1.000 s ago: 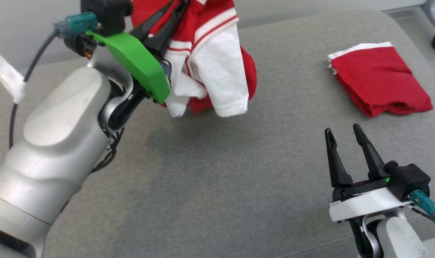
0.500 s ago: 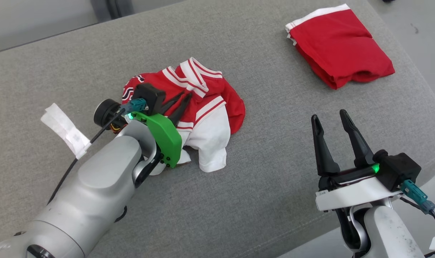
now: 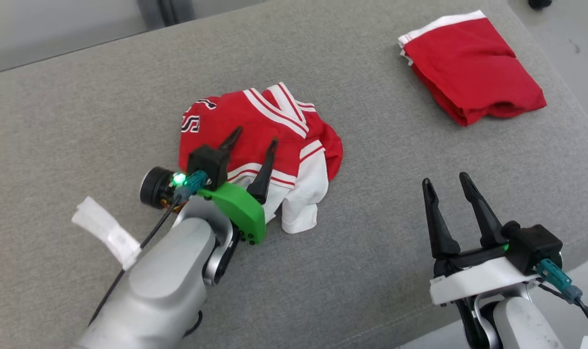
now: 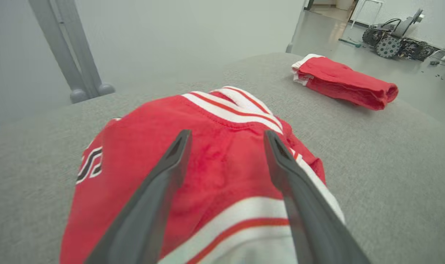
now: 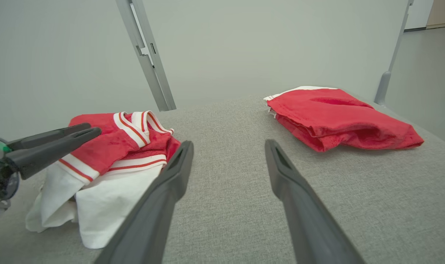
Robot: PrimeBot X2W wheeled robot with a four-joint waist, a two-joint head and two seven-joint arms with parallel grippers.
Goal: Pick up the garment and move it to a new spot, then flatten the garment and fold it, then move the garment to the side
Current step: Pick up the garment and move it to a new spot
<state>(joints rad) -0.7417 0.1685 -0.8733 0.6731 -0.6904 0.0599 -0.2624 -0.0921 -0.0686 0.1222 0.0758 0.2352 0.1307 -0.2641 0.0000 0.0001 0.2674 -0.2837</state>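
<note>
A crumpled red and white garment (image 3: 270, 140) with striped trim lies in a heap on the grey padded surface (image 3: 81, 106). My left gripper (image 3: 255, 138) hovers open just over its near part, fingers spread, nothing between them; the left wrist view shows the garment (image 4: 215, 161) right under the fingertips. My right gripper (image 3: 444, 180) stands open at the lower right, well apart from the heap. In the right wrist view the garment (image 5: 112, 146) sits at the left with the left gripper's fingers (image 5: 54, 141) over it.
A folded red garment (image 3: 473, 72) with a white edge lies at the far right of the surface, also seen as the folded garment (image 5: 336, 117) in the right wrist view. The surface's rounded edge drops off beside my right arm. A grey post (image 5: 145, 55) stands behind.
The garment went from hanging in my shut left gripper to lying on the surface. The left gripper has opened and let it go. The head camera has shifted.
</note>
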